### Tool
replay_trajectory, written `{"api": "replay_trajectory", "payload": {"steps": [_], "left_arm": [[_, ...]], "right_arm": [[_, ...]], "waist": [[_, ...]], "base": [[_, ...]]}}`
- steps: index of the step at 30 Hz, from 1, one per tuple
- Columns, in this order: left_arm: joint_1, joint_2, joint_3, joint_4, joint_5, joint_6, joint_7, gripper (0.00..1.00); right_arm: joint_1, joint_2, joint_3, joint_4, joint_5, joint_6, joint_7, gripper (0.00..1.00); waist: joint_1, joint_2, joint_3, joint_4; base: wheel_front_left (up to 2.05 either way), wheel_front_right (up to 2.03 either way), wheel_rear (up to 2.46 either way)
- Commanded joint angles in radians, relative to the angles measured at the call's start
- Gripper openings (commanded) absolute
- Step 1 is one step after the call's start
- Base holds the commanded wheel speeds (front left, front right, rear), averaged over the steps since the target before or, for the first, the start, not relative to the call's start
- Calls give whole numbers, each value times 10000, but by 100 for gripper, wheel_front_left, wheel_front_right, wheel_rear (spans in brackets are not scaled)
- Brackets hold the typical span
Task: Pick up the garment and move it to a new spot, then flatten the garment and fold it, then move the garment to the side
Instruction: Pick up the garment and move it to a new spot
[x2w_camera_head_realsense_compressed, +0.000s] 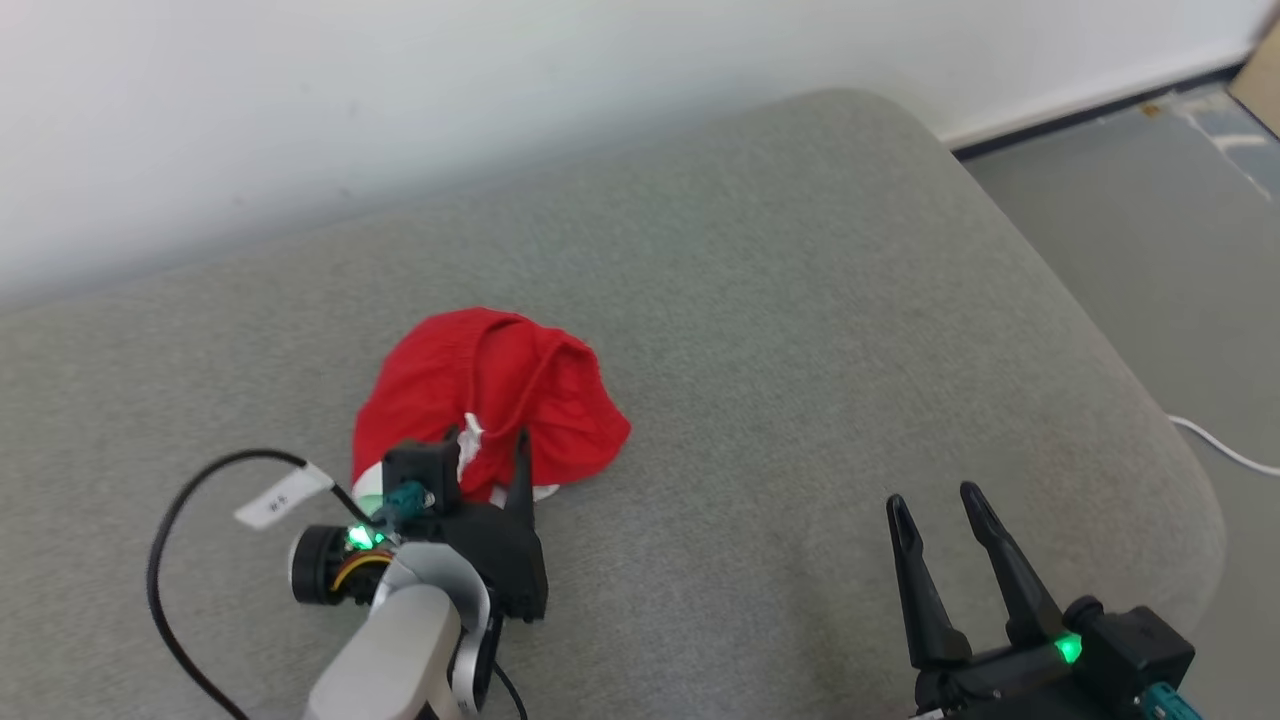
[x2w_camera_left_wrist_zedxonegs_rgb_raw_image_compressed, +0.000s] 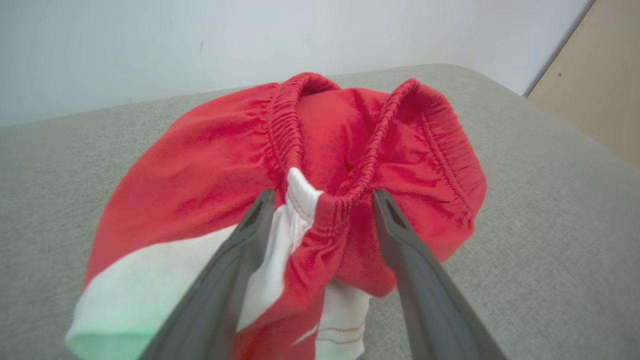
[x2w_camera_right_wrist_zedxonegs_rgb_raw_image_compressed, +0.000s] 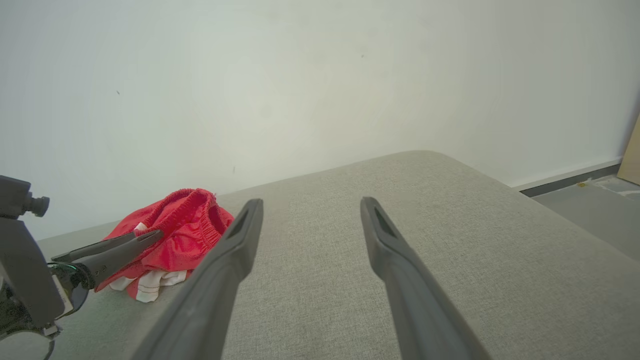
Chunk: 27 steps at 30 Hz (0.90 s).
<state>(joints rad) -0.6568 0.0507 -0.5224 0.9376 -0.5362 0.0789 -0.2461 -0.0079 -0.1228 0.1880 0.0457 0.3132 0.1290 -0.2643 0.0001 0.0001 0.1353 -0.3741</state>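
Left pincer (x2w_camera_left_wrist_zedxonegs_rgb_raw_image_compressed: 322, 200) astride bunched red garment (x2w_camera_left_wrist_zedxonegs_rgb_raw_image_compressed: 210, 165), waistband (x2w_camera_left_wrist_zedxonegs_rgb_raw_image_compressed: 284, 125) toward wall (x2w_camera_left_wrist_zedxonegs_rgb_raw_image_compressed: 200, 40)

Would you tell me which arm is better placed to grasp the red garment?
Left: the left gripper is open astride the garment; the right gripper sits over bare cushion, apart from it.

My left gripper (x2w_camera_head_realsense_compressed: 488, 445) hides the garment's (x2w_camera_head_realsense_compressed: 490, 380) near edge; the cable tag (x2w_camera_head_realsense_compressed: 282, 497) left of the garment is too blurred to read; my right gripper's (x2w_camera_head_realsense_compressed: 932, 498) base is cut off
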Motion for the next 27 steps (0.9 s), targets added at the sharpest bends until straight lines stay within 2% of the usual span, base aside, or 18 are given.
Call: {"api": "replay_trajectory", "payload": {"steps": [1, 4, 10, 11, 16, 22, 27], "left_arm": [[343, 0, -48, -150, 57, 7, -106, 100], [820, 149, 45, -752, 316, 104, -186, 100], [2682, 760, 663, -3363, 1175, 471, -187, 100], [2682, 760, 663, -3363, 1175, 471, -187, 100], [4513, 1034, 1349, -5365, 1731, 700, -189, 100], [6326, 1190, 1944, -7464, 3003, 609, -185, 100], [7603, 1130, 2168, -8674, 3895, 261, -184, 100]], "right_arm": [[195, -48, -3, 2, -79, 34, -14, 100], [424, -109, 2, -11, -78, 34, -14, 100], [682, -156, 104, -55, -148, 34, -14, 100], [682, -156, 104, -55, -148, 34, -14, 100], [906, -138, 51, -18, -167, 34, -14, 100], [1206, -98, 66, 13, -243, 34, -14, 100], [1518, -36, 18, 55, -276, 34, -14, 100]], "waist": [[-1, -1, -686, 683], [-1, -1, -1044, 1138], [-1, -1, -1499, 2001], [-1, -1, -1499, 2001], [-1, -1, -1861, 2606], [-1, -1, -2219, 2993], [-1, -1, -2599, 3106]], "base": [[0, 0, 0], [0, 0, 0], [0, 0, 0], [0, 0, 0], [0, 0, 0], [0, 0, 0], [0, 0, 0]]}}
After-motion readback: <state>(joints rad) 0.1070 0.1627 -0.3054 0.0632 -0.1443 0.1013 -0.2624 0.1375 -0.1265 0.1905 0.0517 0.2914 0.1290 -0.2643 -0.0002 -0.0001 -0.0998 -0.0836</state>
